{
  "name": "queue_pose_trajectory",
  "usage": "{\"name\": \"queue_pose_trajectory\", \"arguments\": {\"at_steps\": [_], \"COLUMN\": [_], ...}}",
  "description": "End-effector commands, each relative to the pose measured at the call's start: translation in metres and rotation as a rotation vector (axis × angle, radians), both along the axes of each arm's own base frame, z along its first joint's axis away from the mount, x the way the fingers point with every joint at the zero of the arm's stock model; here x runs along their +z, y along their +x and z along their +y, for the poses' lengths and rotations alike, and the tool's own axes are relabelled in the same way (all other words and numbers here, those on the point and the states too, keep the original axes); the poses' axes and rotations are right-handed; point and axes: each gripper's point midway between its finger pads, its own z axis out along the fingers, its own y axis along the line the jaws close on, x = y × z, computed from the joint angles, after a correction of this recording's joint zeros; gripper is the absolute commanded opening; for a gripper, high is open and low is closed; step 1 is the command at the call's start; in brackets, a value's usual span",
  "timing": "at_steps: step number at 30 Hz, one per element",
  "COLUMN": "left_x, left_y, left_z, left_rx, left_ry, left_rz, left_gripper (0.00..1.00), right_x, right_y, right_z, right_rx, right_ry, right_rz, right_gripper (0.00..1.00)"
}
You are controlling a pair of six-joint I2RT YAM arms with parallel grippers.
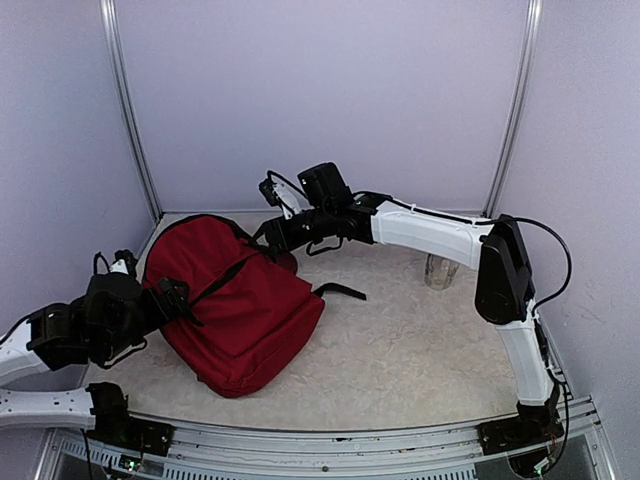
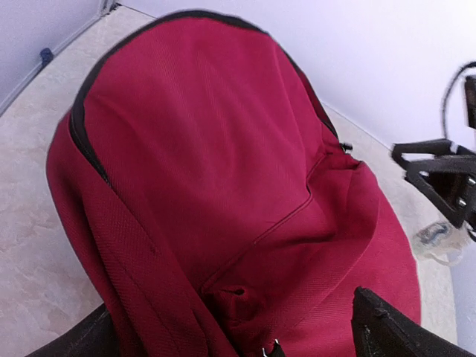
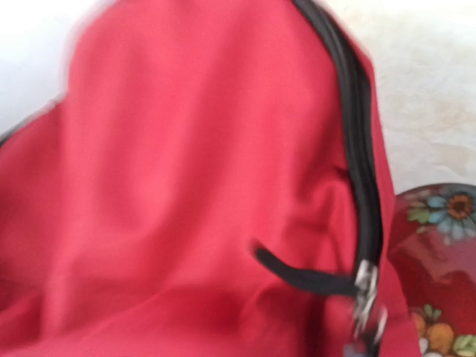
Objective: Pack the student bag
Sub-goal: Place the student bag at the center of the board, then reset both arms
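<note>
The student bag point(image 1: 240, 300) is a dark red backpack lying flat on the left half of the table. It fills the left wrist view point(image 2: 223, 163) and the right wrist view point(image 3: 186, 186). My left gripper point(image 1: 178, 298) is at the bag's left edge and open wide, its fingers point(image 2: 390, 327) on either side of the bag's fabric, gripping nothing point(image 2: 234, 316). My right gripper point(image 1: 275, 235) hovers at the bag's far top corner, over the black zipper point(image 3: 361, 149). The zip pulls point(image 3: 364, 286) hang loose. Its jaws stand apart.
A small round red disc with a flower pattern point(image 3: 439, 260) lies partly under the bag's far edge point(image 1: 289, 262). A clear glass point(image 1: 438, 271) stands at the back right. Pale walls close in the back and both sides.
</note>
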Motion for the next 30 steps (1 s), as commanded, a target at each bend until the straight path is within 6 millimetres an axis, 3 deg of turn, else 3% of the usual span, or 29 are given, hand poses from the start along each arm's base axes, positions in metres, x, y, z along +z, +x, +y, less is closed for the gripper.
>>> {"name": "queue_pose_trajectory", "arguments": {"at_steps": [1, 7, 12, 17, 19, 24, 27, 30], "left_x": [-0.002, 0.011, 0.034, 0.077, 0.077, 0.049, 0.049, 0.063], "left_y": [0.029, 0.059, 0.069, 0.061, 0.058, 0.052, 0.060, 0.078], "left_z": [-0.012, -0.002, 0.020, 0.057, 0.066, 0.065, 0.060, 0.059], "left_rx": [-0.126, -0.096, -0.011, 0.114, 0.132, 0.100, 0.071, 0.069], "left_ry": [0.080, 0.091, 0.153, 0.188, 0.199, 0.220, 0.253, 0.294], "left_rz": [0.029, -0.007, -0.039, -0.137, -0.121, -0.034, -0.037, -0.061], "left_gripper": [0.99, 0.99, 0.99, 0.99, 0.99, 0.99, 0.99, 0.99], "right_x": [0.059, 0.098, 0.131, 0.148, 0.153, 0.145, 0.130, 0.114], "right_y": [0.008, 0.011, 0.015, 0.034, 0.043, 0.042, 0.036, 0.027], "right_z": [-0.023, -0.072, -0.141, -0.256, -0.314, -0.433, -0.490, -0.534], "right_rx": [-0.063, -0.144, -0.262, -0.513, -0.642, -0.933, -1.067, -1.189], "right_ry": [0.004, -0.024, -0.029, -0.028, -0.015, -0.027, -0.005, 0.013], "right_rz": [-0.146, -0.249, -0.310, -0.338, -0.344, -0.343, -0.317, -0.307], "right_gripper": [0.75, 0.89, 0.93, 0.98, 1.00, 1.00, 1.00, 1.00]}}
